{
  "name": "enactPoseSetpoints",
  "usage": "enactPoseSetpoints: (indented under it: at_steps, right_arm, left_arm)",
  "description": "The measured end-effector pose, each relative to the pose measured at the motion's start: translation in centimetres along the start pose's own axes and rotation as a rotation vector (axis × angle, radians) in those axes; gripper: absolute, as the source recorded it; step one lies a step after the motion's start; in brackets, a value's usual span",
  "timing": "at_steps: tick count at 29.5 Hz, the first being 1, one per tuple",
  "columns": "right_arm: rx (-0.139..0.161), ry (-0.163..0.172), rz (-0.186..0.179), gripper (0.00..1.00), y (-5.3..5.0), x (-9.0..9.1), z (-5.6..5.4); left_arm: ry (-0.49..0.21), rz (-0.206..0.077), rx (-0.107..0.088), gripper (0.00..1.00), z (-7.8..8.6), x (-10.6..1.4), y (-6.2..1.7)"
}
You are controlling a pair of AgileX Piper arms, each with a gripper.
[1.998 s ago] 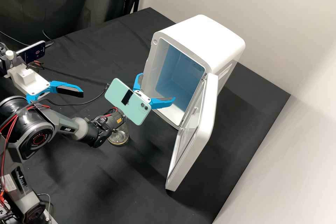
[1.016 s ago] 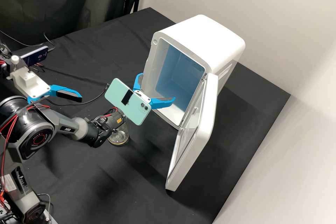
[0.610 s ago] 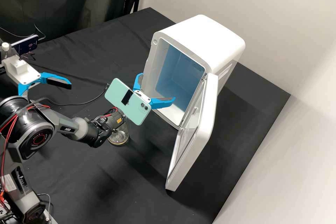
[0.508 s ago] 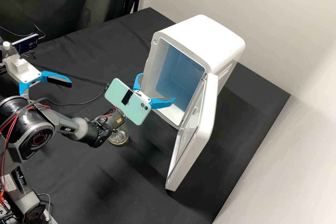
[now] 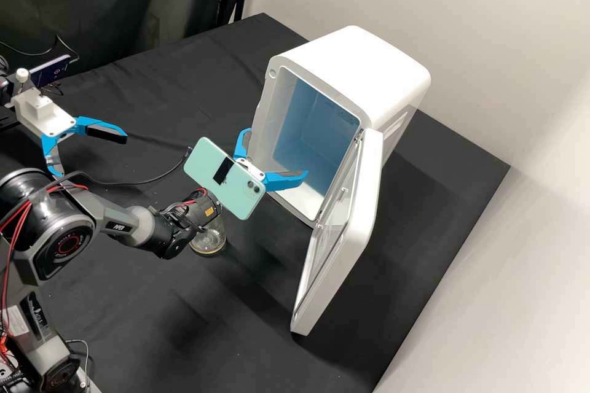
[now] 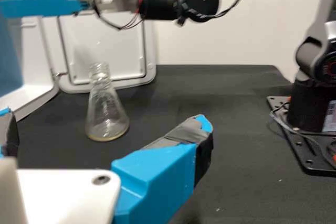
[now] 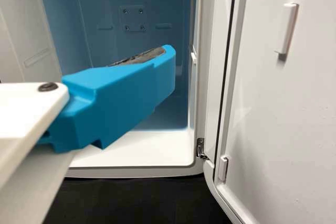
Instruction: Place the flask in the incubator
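Left gripper [image 5: 89, 152], right gripper [image 5: 270, 158]: fingers apart.

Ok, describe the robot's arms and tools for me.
The right arm is dark grey, with red and black wires and a mint phone mounted at its wrist. The left tool and right tool are white, each with two bright blue fingers.

My arms [image 5: 132, 225] are dark grey with round joints, red and black wires [image 5: 18, 206], white screwed wrist plates [image 6: 58, 192] and bright blue, dark-padded fingers [image 6: 163, 163].
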Motion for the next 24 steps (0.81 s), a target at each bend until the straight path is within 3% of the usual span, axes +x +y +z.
enactPoseSetpoints:
  at_steps: [2,7,15,18,24]
  right_arm:
    - [0.000,0.000,0.000,1.00,0.0,0.0,0.0]
    - [0.000,0.000,0.000,1.00,0.0,0.0,0.0]
    - [0.000,0.000,0.000,1.00,0.0,0.0,0.0]
    - [0.000,0.000,0.000,1.00,0.0,0.0,0.0]
    - [0.000,0.000,0.000,1.00,0.0,0.0,0.0]
  left_arm:
    - [0.021,-0.001,0.001,1.00,-0.6,-0.3,0.06]
    - [0.088,-0.009,-0.024,1.00,-2.2,-0.8,-0.04]
    - [0.139,-0.008,-0.026,1.00,-3.6,-1.0,0.14]
    - [0.137,-0.007,-0.045,1.00,-3.8,-1.0,0.21]
    - [0.126,0.034,-0.073,1.00,-3.8,-1.7,1.35]
